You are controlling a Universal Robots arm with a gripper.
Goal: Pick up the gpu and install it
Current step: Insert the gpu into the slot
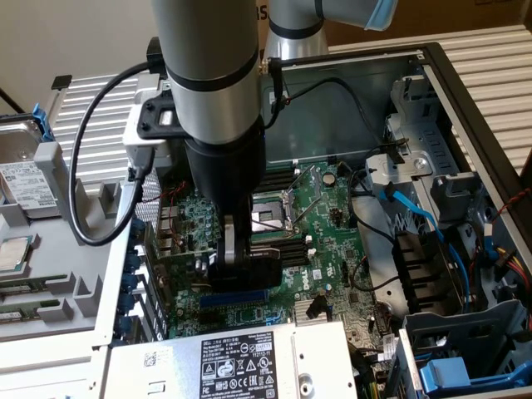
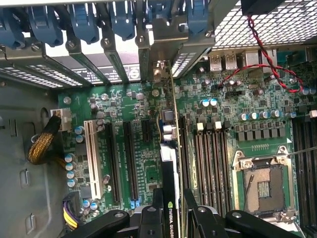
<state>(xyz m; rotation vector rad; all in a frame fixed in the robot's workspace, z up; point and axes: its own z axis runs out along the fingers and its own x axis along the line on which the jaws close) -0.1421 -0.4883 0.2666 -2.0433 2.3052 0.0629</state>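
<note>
- Pinching the gpu [image 2: 171,198] in the claw [image 2: 173,210], card standing on edge between the fingers [image 2: 156,210].
- Hanging low inside the case [image 1: 357,62], with the motherboard [image 2: 148,158] straight under the claw.
- Can't tell if seated in a slot.

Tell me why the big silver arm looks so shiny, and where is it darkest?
Exterior view: light glints in pale streaks along the silver arm, and the motherboard right beneath it looks shaded. Wrist view: the metal mesh glows brightest, while the grey case panel looks dull.
</note>
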